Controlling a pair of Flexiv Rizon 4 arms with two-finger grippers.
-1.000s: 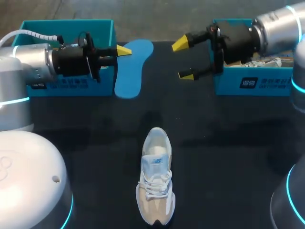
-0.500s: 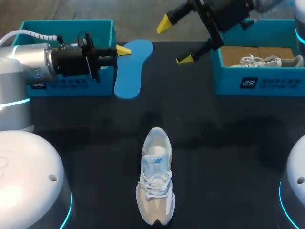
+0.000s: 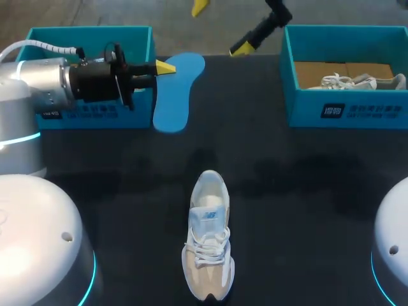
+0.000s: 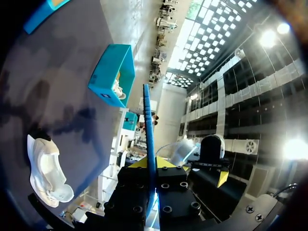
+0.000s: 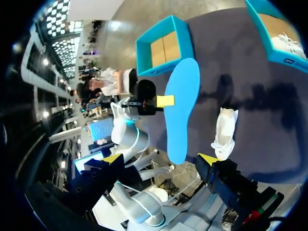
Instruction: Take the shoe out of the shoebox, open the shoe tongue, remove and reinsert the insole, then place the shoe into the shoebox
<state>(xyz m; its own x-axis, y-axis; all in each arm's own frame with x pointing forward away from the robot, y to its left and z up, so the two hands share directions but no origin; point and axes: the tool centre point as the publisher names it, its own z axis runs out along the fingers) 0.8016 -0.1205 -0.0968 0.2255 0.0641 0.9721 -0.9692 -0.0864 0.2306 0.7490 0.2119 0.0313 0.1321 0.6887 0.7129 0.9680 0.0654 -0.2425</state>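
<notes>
The right arm has swung up and away from the shoebox (image 3: pixel 344 108). Its end effector (image 3: pixel 220 27) is now out past the far edge of the desk (image 3: pixel 299 185). The left arm has not moved.

From above, the right end effector has its two fingers spread wide, with nothing in them. The left end effector (image 3: pixel 164 67) is pinching the blue insole (image 3: pixel 175 95) near the far edge. It is just beside a blue box (image 3: pixel 89 38) in the far left corner. The shoe (image 3: pixel 208 248) lies in the middle by the near edge, with its toe toward that edge. The shoebox stands in the far right corner with another white shoe (image 3: pixel 357 81) inside.

From the left wrist, the insole (image 4: pixel 148 125) looks like a thin blue strip. It sticks out from between the fingers. The shoe (image 4: pixel 45 168) lies on the desk off to one side, and the shoebox (image 4: pixel 113 77) is farther ahead.

From the right wrist, its own fingers are far apart and hold nothing. Ahead, the left end effector (image 5: pixel 166 101) grips the insole (image 5: pixel 182 110), and the shoe (image 5: pixel 225 127) is beside it.
</notes>
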